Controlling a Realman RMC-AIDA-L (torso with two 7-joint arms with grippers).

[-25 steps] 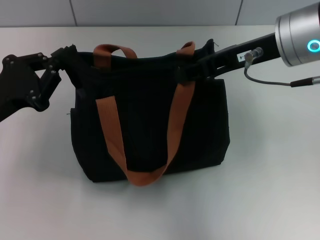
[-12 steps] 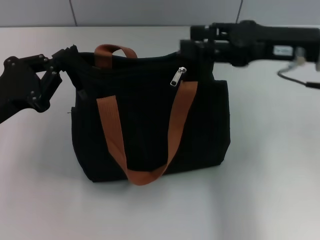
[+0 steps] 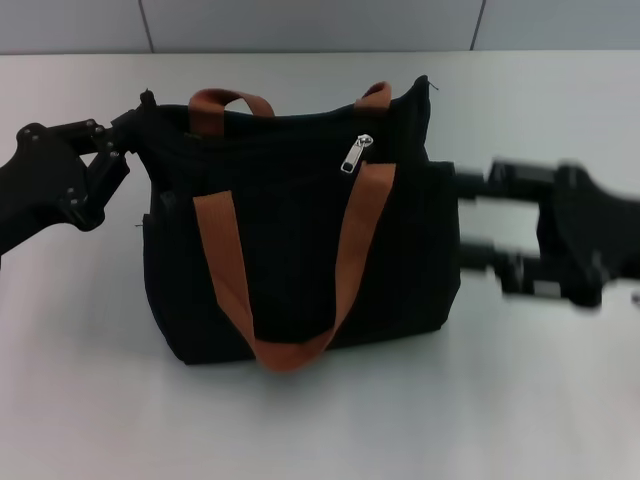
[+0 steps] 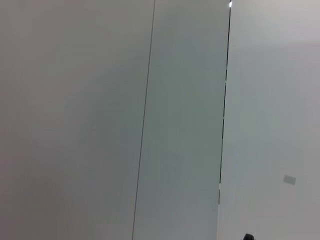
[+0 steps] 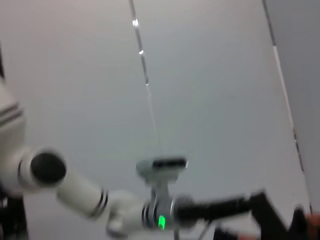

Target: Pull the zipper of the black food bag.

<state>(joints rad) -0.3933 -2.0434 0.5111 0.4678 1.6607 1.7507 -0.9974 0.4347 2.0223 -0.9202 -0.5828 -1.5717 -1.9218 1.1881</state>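
Note:
The black food bag (image 3: 300,250) stands upright mid-table, with orange-brown strap handles (image 3: 225,260). The zipper (image 3: 355,153), a small silver pull tab, hangs free at the right end of the top zip line, by the right strap. My left gripper (image 3: 132,122) is at the bag's top left corner and looks shut on the fabric there. My right gripper (image 3: 468,216) is motion-blurred, open and empty, level with the bag's right side and close to it. Neither wrist view shows the zipper, and only the right one shows a bit of the bag.
The white table (image 3: 320,420) runs all around the bag, with a grey wall (image 3: 300,25) behind it. The left wrist view shows only wall panels (image 4: 100,120). The right wrist view shows a white robot arm (image 5: 90,195) with a green light.
My right gripper left the zipper at the bag's top, drew back, then swung round to the bag's right side. The pull tab now hangs free. The left gripper stayed at the corner.

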